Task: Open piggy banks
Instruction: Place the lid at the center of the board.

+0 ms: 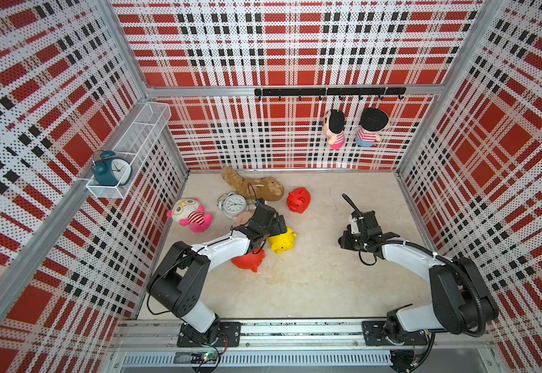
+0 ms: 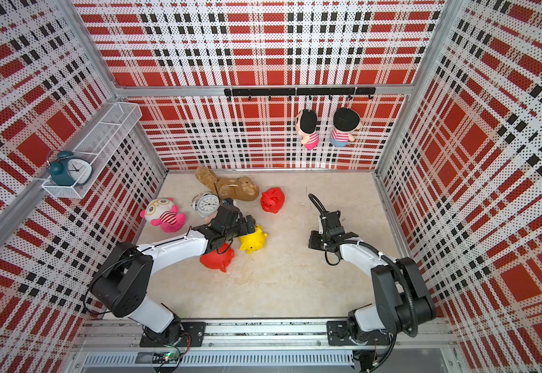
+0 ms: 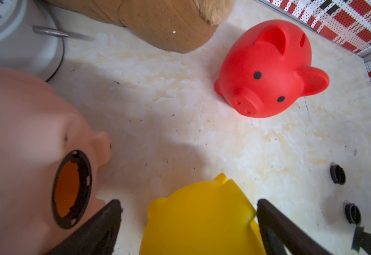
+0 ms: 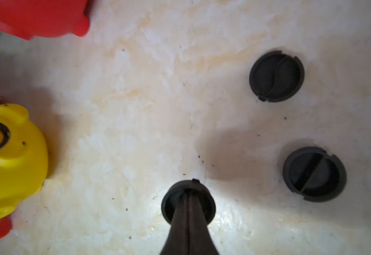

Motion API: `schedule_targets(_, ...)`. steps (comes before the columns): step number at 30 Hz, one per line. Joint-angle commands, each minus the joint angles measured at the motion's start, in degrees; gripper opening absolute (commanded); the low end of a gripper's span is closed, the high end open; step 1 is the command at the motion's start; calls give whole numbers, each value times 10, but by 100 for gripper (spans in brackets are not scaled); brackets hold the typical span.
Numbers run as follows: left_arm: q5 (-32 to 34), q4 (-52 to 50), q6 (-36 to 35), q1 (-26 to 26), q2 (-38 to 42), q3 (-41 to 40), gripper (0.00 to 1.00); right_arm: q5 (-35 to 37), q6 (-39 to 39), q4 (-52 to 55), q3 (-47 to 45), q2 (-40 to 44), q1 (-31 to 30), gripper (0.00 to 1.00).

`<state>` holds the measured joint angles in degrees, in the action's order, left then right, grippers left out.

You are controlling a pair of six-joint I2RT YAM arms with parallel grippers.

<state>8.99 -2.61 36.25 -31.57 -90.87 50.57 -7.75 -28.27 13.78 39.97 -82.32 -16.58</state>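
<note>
Yellow pig: the glossy yellow plastic piggy bank [image 3: 197, 220] lies tipped over on the pale marbled worktop [image 4: 136, 110], directly between my left jaws. Its belly hole faces my right jaws and is open, with only a black ring left.
Left jaws: the left gripper [image 3: 188, 205] is spread wide, one finger on each side of the yellow pig, and as far as I can see it isn't squeezing.
Right jaws: the right gripper [image 4: 189, 194] is pressed together on a black round plastic plug [image 4: 169, 204], pinching what I take for its centre ridge. I can't tell if the plug touches the worktop.
Loose plugs: two more black round plugs [image 4: 276, 76] [image 4: 314, 174] lie flat just beyond the right jaws.
Pale pink pig: the pale pink plastic piggy bank [image 3: 21, 143] is just beside one left finger, and its belly hole is open too.
Upright red pig: the red plastic piggy bank [image 3: 266, 70] stands on its feet ahead of the left jaws, well apart. Its belly is hidden, and I judge it's the one still to open.
Near red pig: the second red piggy bank [image 1: 248, 260] sits behind the left jaws, under the arm, with its belly unseen.
Handling: I expect hollow, light, fairly stiff shells. They're glossy and round, so they'll slip. I'd grip wide across the flanks and turn the plug by its ridge.
Clutter: a white round alarm clock [image 1: 234, 205] and a brown plush toy [image 1: 256, 187] crowd the pink pig's far side.
</note>
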Motion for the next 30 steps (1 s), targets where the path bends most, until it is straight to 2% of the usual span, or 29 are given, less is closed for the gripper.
schedule_targets(1,18,9,12,2,41,-13,98,39,21,8,-1,-9,4,0)
schedule_targets(4,27,11,14,-1,71,-17,98,48,23,5,2,-21,6,1)
schedule_targets(7,36,11,13,-7,98,-17,98,49,29,11,13,-29,8,16)
schedule_targets(12,62,12,12,-30,131,-13,98,67,31,25,30,6,10,30)
schedule_targets(15,65,32,-2,-37,121,0,98,85,40,35,43,42,10,37)
schedule_targets(19,69,61,-30,-36,72,56,98,108,71,25,61,90,12,56)
schedule_targets(21,71,78,-43,-33,39,90,98,119,85,15,68,108,11,75)
schedule_targets(23,67,99,-53,-28,6,125,98,155,61,13,74,125,12,99)
schedule_targets(27,42,126,-71,-15,-83,210,98,165,35,-10,74,150,20,100)
schedule_targets(30,37,120,-91,-11,-157,284,98,123,38,-24,78,155,36,100)
